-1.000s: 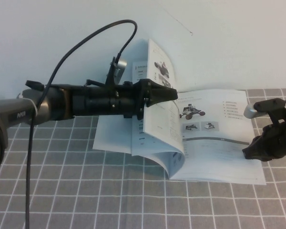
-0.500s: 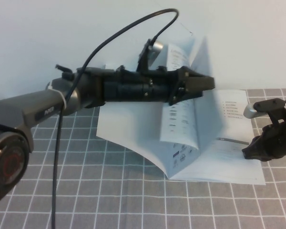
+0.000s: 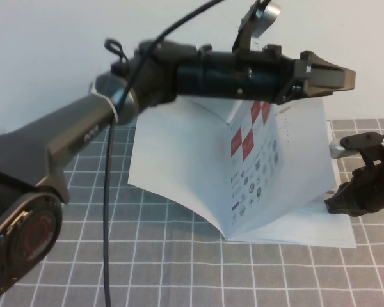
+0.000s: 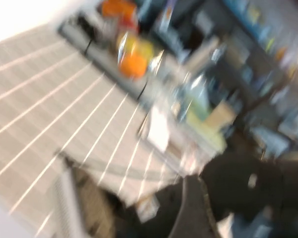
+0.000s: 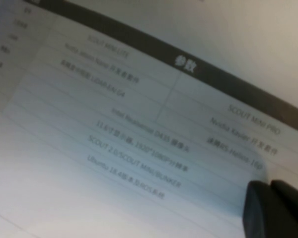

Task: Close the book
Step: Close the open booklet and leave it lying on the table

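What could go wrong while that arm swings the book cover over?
The cover stands tilted under the left gripper; it might slip free and flop back open. The right gripper rests on the right-hand page, where the cover would land, so paper could crease against it.
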